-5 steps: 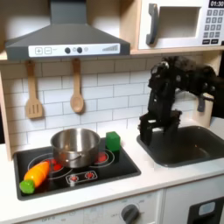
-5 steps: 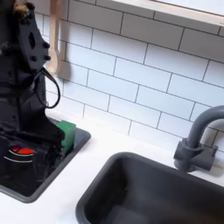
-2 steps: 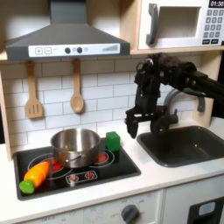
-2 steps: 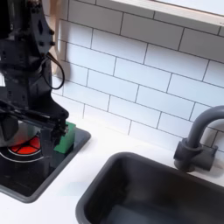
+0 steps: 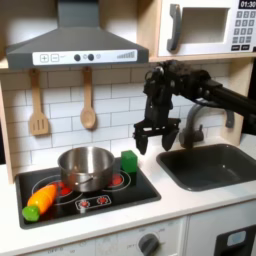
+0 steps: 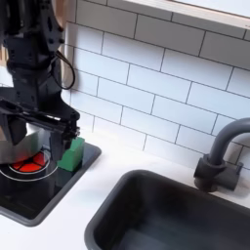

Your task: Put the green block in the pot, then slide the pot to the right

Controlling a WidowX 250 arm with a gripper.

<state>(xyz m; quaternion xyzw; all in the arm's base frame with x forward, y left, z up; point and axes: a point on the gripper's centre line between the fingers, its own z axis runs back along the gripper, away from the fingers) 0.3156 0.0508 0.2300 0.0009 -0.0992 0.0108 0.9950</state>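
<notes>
- End effector [image 5: 147,137], fingers spread and empty, hangs up and to the right of the green block [image 5: 129,160] in the first exterior view.
- Block sits on the stove's back right corner in the first exterior view, beside the pot [image 5: 86,167].

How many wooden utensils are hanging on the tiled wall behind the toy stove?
2. A slotted wooden spatula hangs at the first exterior view's left, and a wooden spoon hangs just to its right, both under the range hood. The arm could hide others.
</notes>
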